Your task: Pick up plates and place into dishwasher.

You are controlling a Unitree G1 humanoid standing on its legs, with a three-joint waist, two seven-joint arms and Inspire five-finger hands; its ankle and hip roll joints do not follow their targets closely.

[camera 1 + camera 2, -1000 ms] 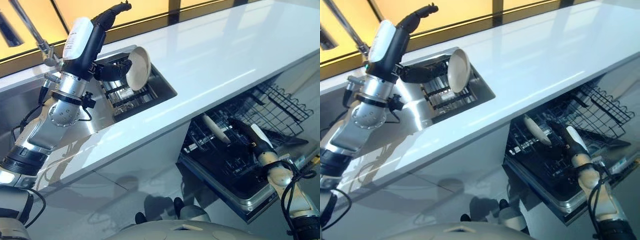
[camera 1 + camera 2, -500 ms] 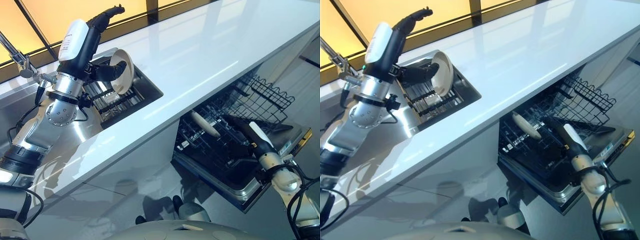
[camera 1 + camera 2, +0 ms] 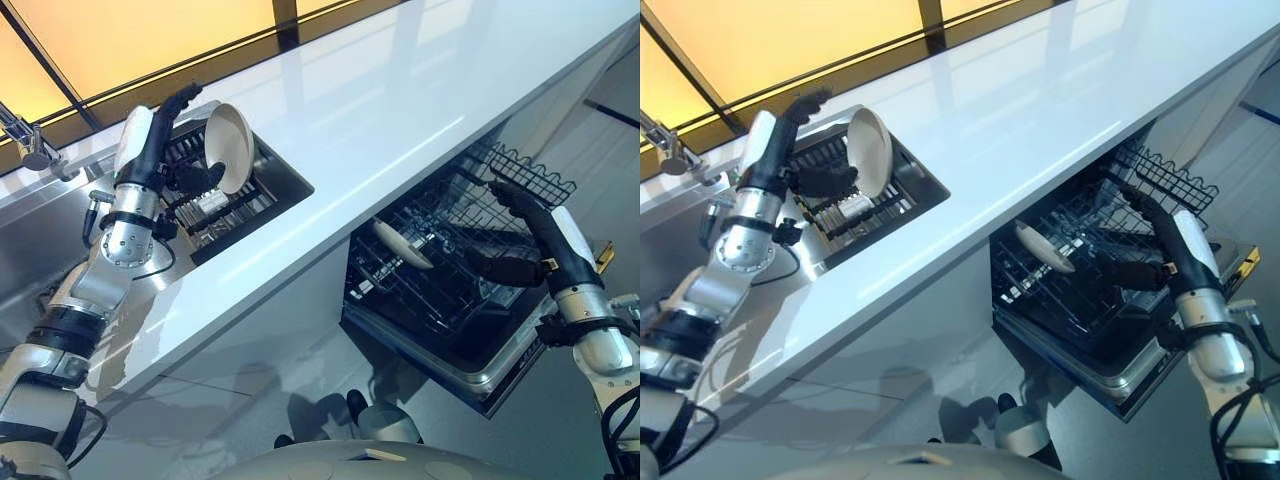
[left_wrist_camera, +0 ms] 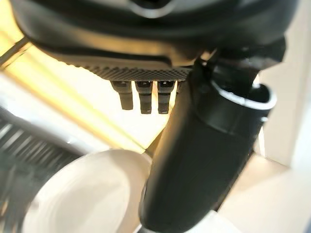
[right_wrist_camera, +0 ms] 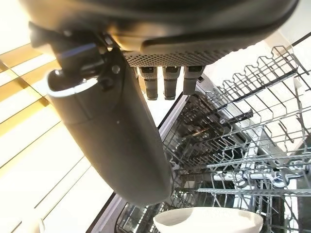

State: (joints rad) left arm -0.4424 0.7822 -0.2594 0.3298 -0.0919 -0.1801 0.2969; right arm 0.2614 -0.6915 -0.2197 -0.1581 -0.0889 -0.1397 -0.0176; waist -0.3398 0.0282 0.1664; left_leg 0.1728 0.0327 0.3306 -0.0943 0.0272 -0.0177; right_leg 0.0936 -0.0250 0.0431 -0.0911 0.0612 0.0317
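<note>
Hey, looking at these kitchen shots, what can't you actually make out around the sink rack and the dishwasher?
- Left wrist view: the thumb of the left robot hand covers part of the plate at the sink rack; whether it touches is unclear.
- Head views: the countertop hides the back of the dishwasher rack.
- Right wrist view: the plate in the dishwasher is cut off by the edge below the open right robot hand.

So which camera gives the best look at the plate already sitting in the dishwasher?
The left eye view: the plate stands whole in the lower rack. The right eye view shows it much the same. The right wrist view catches part of it; the left wrist view shows a different plate.
</note>
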